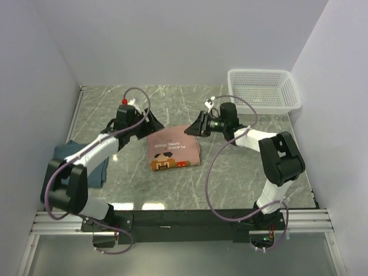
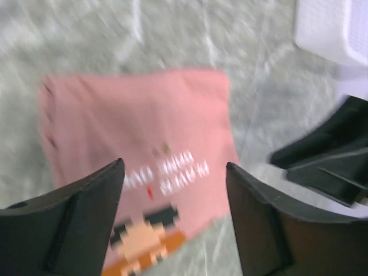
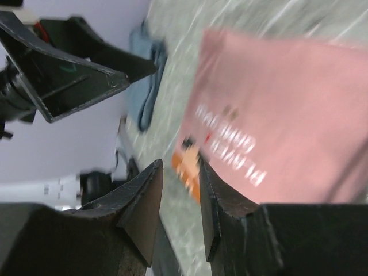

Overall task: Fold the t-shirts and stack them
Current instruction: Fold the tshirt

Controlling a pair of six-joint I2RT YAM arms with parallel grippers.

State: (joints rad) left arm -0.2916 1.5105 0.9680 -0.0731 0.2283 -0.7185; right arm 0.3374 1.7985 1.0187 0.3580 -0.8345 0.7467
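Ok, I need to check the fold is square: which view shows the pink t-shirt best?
Top external: the folded pink t-shirt lies sharp, nearly all of it visible. Left wrist shows it blurred, its near part hidden by the left gripper; right wrist, blurred and cropped.

Pink t-shirt (image 1: 173,150), white print; teal t-shirt (image 1: 64,152).

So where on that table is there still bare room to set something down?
Widest is the far strip of table, between the back wall and the arms, left of the basket. Another runs along the near edge, before the pink t-shirt. The middle is crowded: left gripper and right gripper hover at that shirt's far edge; the teal t-shirt fills the left side.
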